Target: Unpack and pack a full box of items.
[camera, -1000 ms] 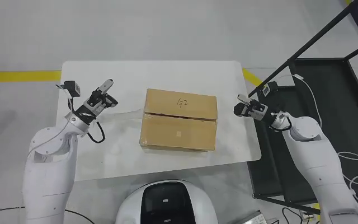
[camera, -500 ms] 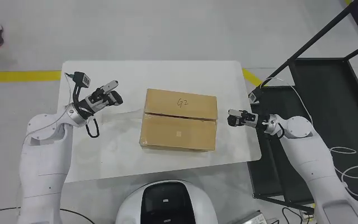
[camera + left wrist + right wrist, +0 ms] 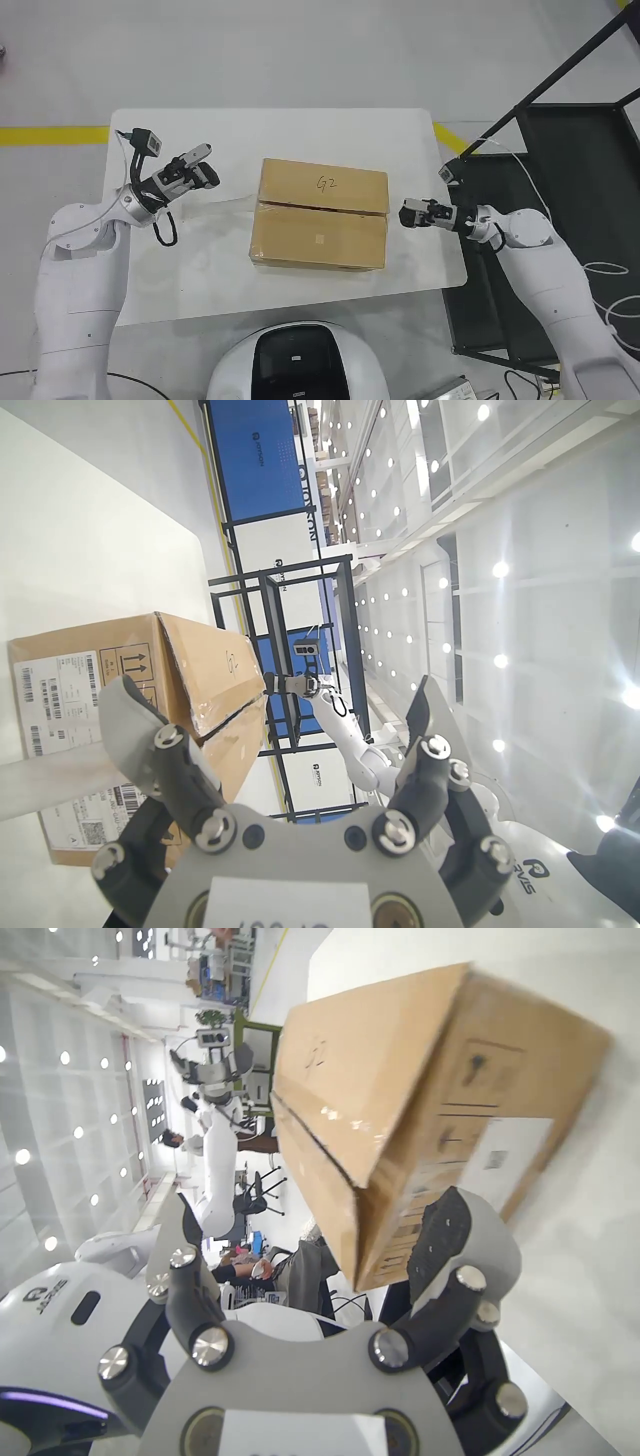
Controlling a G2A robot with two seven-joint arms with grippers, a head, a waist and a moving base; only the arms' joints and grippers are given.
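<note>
The brown cardboard box (image 3: 320, 213) lies in the middle of the white counter (image 3: 190, 270). Its two top flaps are closed and meet in a seam along its length, so I judge the unpacking is not yet begun. The right pincer (image 3: 408, 214) hangs just beside the box's right end, fingers apart, probably placed there to catch a flap edge. The left pincer (image 3: 207, 166) is near the opposite end, somewhat farther off, also spread wide and holding nothing.
</note>
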